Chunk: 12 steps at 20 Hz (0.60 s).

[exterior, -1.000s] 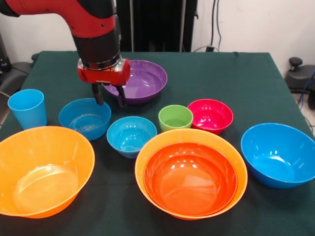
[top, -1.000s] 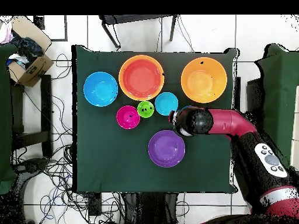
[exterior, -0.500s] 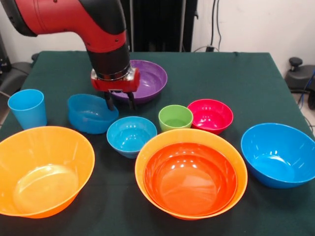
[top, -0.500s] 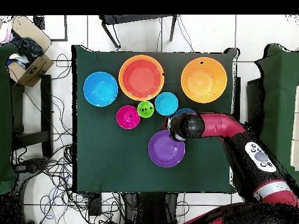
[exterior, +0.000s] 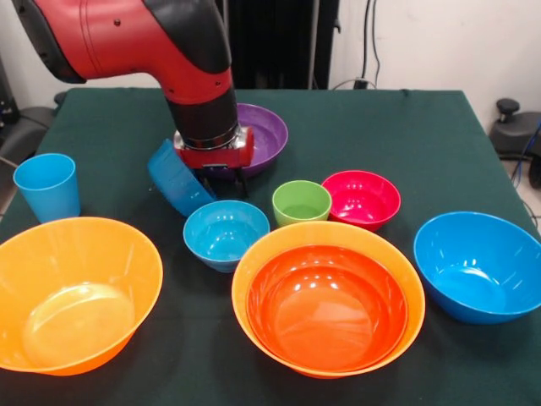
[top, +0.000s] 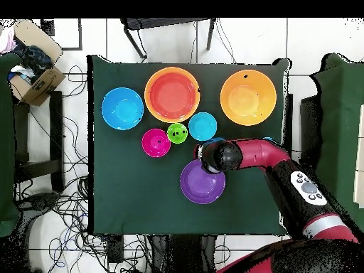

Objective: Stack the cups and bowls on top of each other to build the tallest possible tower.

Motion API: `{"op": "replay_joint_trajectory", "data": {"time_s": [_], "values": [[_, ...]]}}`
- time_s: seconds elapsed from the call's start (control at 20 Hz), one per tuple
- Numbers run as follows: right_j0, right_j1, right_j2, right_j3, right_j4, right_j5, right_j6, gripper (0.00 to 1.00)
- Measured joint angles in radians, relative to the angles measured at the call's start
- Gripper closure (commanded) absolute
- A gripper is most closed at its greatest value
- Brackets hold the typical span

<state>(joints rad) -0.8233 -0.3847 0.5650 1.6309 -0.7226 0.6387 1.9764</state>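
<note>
Since a second ago the gripper [exterior: 221,179] has tipped the blue bowl [exterior: 176,179] up on edge beside the purple bowl [exterior: 264,134], fingers wide open. Looks light, glossy, probably slippery, so a rim pinch seems best

red-blk arm [exterior: 169,51], dk green table [exterior: 380,135], purple bowl [exterior: 264,131], lime cup [exterior: 301,203], lt blue cup [exterior: 48,186]
</note>
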Motion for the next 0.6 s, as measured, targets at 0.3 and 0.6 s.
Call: {"op": "replay_joint_trajectory", "data": {"time_s": [0.3,0.6], "values": [[0.0,-0.031,0.005,0.018,0.0,0.0,0.0,0.0],[-0.006,-0.122,0.029,0.061,0.008,0.0,0.0,0.0]]}}
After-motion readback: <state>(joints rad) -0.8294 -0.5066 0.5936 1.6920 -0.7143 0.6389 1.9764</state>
